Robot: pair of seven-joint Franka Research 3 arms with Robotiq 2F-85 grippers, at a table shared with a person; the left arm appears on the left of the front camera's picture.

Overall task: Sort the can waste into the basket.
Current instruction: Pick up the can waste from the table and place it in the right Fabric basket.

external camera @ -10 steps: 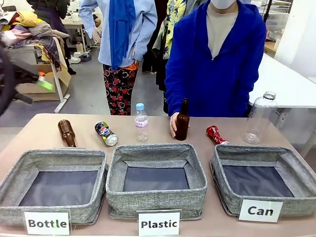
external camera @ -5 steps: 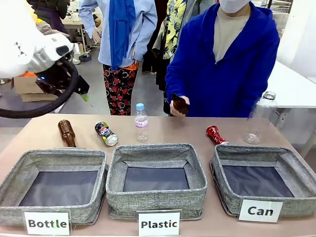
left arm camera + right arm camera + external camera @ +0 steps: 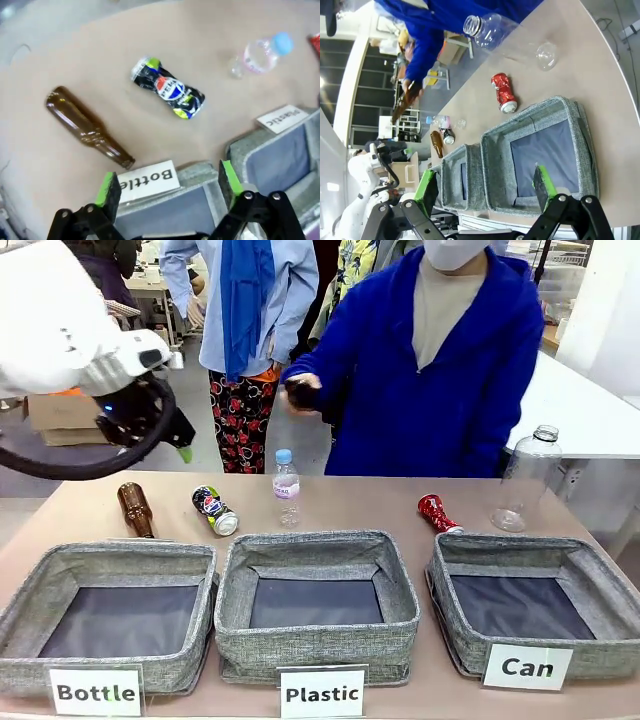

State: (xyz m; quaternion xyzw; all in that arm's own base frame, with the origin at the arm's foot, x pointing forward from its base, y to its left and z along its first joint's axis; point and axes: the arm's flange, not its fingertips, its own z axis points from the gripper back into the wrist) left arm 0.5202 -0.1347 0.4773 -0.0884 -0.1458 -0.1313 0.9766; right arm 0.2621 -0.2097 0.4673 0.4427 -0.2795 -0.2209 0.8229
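Note:
A dark blue-black can (image 3: pixel 214 511) lies on its side behind the gap between the "Bottle" and "Plastic" baskets. In the left wrist view this can (image 3: pixel 168 89) is well ahead of my open left gripper (image 3: pixel 168 175), whose fingers are empty. From the front, that left gripper (image 3: pixel 180 445) hangs high over the table's far left. A crushed red can (image 3: pixel 438 513) lies just behind the grey "Can" basket (image 3: pixel 520 545). My right gripper (image 3: pixel 485 182) is open and empty, out of the front view, with the red can (image 3: pixel 504 92) beyond it.
A brown glass bottle (image 3: pixel 134 509) lies at far left, a small plastic bottle (image 3: pixel 286 487) stands mid-table, and a large clear bottle (image 3: pixel 526 478) stands at far right. The person's hand holds another brown bottle (image 3: pixel 300 392) above the table. "Bottle" (image 3: pixel 110 560) and "Plastic" (image 3: pixel 315 545) baskets are in front.
My left arm has swung into view at upper left, moving rightward. The person lifted the brown bottle off the table and carried it up and to picture left.

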